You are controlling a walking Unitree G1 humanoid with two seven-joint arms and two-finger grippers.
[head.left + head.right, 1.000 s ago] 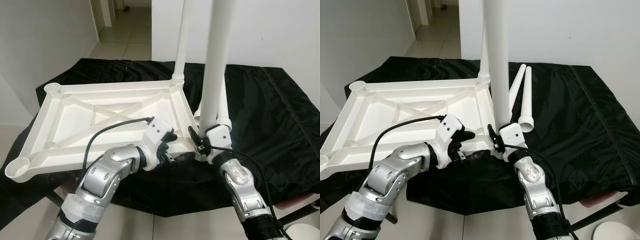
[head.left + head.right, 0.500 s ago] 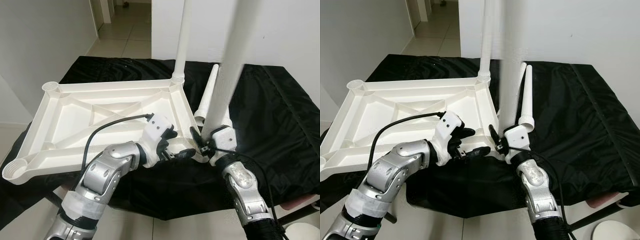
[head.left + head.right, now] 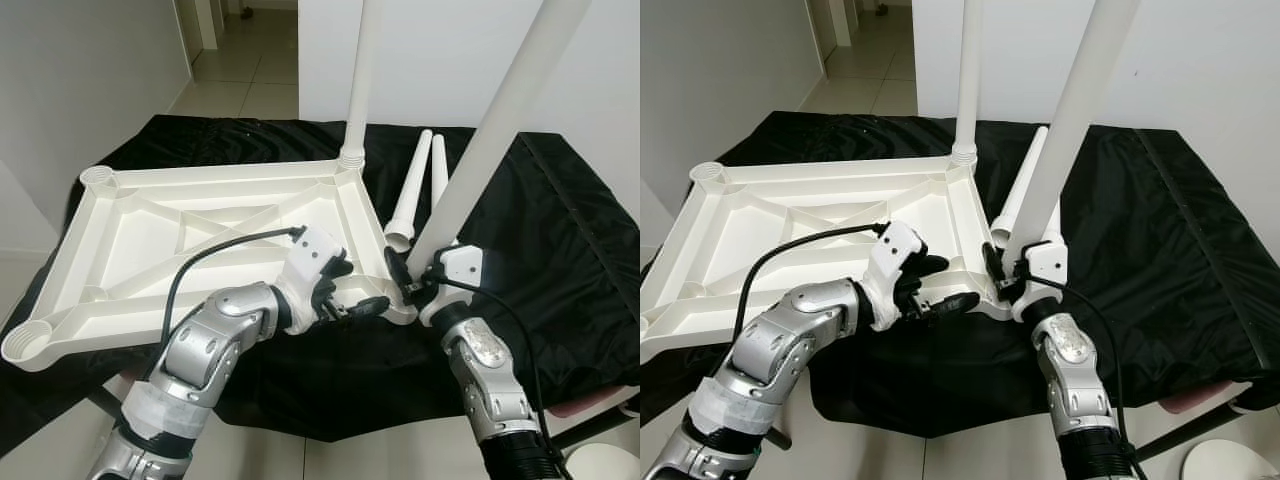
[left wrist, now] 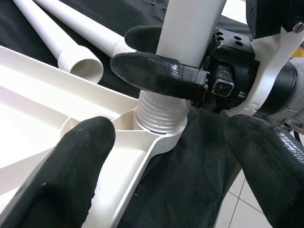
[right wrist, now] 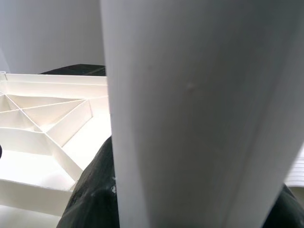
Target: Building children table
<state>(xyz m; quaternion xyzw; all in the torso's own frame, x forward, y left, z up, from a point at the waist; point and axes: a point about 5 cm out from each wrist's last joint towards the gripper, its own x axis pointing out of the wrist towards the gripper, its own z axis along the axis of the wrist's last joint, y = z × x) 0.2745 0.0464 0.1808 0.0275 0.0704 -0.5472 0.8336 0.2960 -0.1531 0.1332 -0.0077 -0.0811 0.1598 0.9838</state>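
Tabletop (image 3: 200, 240), inverted, lies centre-left on the black-draped counter (image 3: 560, 260). Tilted leg (image 3: 490, 140), seated in its near-right socket, is clamped by right end effector (image 3: 1002, 272). Left end effector (image 3: 360, 306), fingers spread wide, flanks that corner.

Head stereo looks down – wrists close on leg (image 4: 190, 28)

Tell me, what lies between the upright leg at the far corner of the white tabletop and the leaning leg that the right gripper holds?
Two loose white legs lie there on the black cloth, seen in both eye views.
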